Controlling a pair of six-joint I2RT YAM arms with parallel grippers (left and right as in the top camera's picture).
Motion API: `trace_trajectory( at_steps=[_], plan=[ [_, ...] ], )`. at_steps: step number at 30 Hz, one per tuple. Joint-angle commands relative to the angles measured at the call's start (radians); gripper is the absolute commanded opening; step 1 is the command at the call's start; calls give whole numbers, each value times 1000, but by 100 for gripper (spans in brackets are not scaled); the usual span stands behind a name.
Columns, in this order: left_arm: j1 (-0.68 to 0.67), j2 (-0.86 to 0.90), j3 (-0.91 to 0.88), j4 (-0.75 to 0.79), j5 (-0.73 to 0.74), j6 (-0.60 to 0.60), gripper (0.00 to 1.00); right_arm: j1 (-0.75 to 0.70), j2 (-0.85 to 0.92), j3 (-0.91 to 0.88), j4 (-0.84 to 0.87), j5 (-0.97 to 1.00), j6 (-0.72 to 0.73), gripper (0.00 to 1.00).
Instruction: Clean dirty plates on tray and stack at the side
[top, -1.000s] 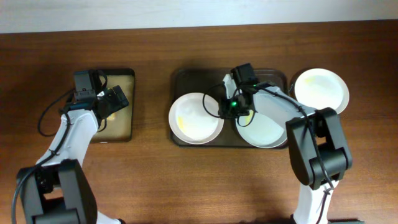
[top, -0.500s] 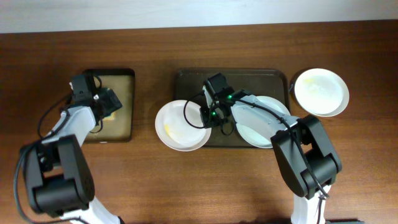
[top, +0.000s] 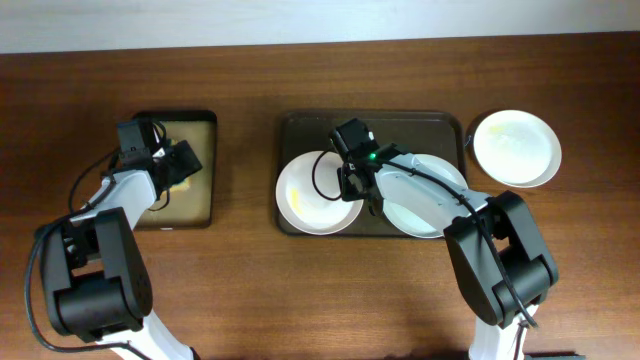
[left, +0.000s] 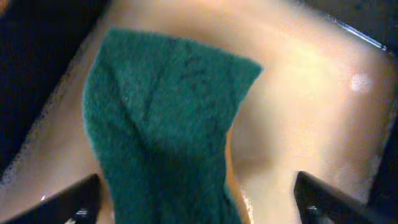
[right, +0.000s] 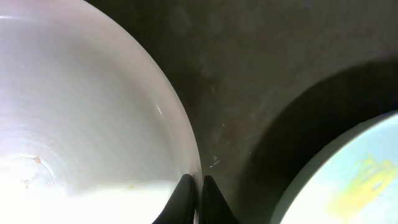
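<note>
1. On the left half of the dark tray (top: 300, 125) lies one white plate (top: 310, 212), reaching the tray's left rim (a yellowish smear shows on it).
2. At that plate's right rim, the right tool (right: 194, 185) is clamped on the edge, its fingers nearly together.
3. Right of it on the tray sits a second plate (top: 415, 222); a third plate (top: 515, 148) rests on the worktop (top: 300, 300), just beside the tray's far right corner.
4. Over the small tan-lined tray (top: 195, 125) hangs the left tool (top: 172, 165), fingers apart, a green scouring pad (left: 161, 124) between them.
</note>
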Motion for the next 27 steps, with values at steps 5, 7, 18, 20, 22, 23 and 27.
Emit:
trace_trajectory(
  at_steps=[5,7,18,20,22,23,27],
  plan=[
    [6,-27,5,8,-6,53,76,6,17,-17,1,56,16,4],
    [6,-27,5,8,-5,53,53,5,17,-17,4,56,27,4],
    [6,-294,5,-103,154,53,0,8,17,-17,-23,26,27,13],
    [6,-340,5,-138,169,53,0,8,17,-17,-23,26,27,4],
    [6,-333,3,-188,132,53,0,8,17,-17,-27,26,32,4],
    [5,-320,0,-217,102,53,0,8,17,-17,-31,26,32,4],
    [4,-241,-21,-225,72,53,0,8,17,-17,-31,26,32,4]
  ],
)
